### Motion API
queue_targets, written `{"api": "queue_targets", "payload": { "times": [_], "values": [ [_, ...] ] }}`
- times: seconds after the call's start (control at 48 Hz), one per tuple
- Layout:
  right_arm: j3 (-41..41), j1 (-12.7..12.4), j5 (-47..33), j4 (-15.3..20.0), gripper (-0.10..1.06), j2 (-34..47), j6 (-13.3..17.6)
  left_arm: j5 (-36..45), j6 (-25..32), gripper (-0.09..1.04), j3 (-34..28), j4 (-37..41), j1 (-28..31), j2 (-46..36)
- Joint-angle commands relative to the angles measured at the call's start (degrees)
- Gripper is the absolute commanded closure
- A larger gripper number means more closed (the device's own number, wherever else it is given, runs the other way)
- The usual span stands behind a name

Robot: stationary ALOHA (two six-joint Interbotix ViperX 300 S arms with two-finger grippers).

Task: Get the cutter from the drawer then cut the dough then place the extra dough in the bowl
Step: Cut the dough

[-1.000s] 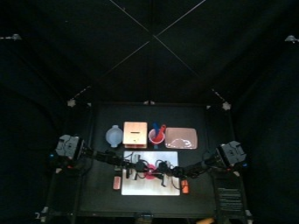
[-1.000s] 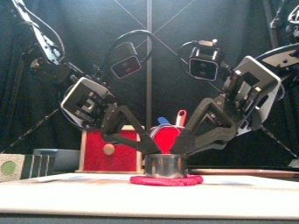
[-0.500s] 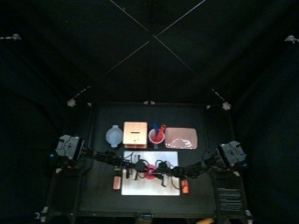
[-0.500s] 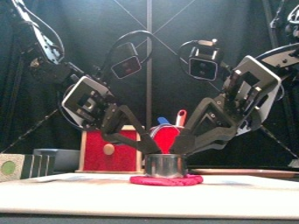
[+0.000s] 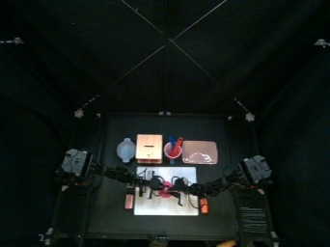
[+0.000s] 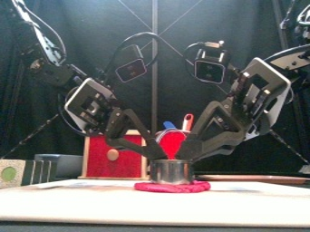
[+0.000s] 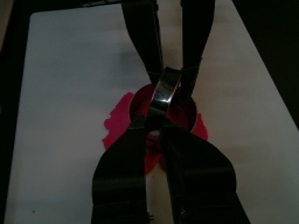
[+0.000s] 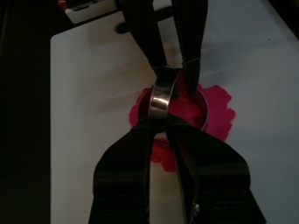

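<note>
Front view shows nothing shifted over the last second: left pincer and right pincer stay clenched on the cutter between them, pressed into the dough directly beneath. Cutting looks unfinished; the bowl sits well behind the left pincer.

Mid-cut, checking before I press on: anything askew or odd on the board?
Nothing serious. The cutter stands upright on the dough; only the dough's edge is ragged, spreading unevenly over the board.
</note>
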Motion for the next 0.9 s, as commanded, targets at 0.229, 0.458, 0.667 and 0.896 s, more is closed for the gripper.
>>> {"api": "queue_targets", "payload": {
  "times": [0.229, 0.458, 0.667, 0.896],
  "values": [
    [0.18, -3.16, 3.52, -1.05, 0.47, 0.88, 0.35, 3.96, -0.26, 0.61, 2.20, 2.11, -4.83, 5.71],
    [0.18, -3.96, 4.48, -2.46, 0.47, 0.62, 0.44, 3.96, -0.26, 0.61, 2.29, 2.02, -5.54, 5.19],
    [0.00, -3.96, 4.57, -2.46, 0.47, 0.53, 0.62, 3.96, -0.26, 0.61, 2.20, 2.02, -5.54, 5.10],
    [-0.44, -4.04, 4.57, -3.60, 0.47, 0.44, 0.44, 3.96, -0.70, 0.59, 1.93, -0.44, -5.10, 3.60]
  ]
}}
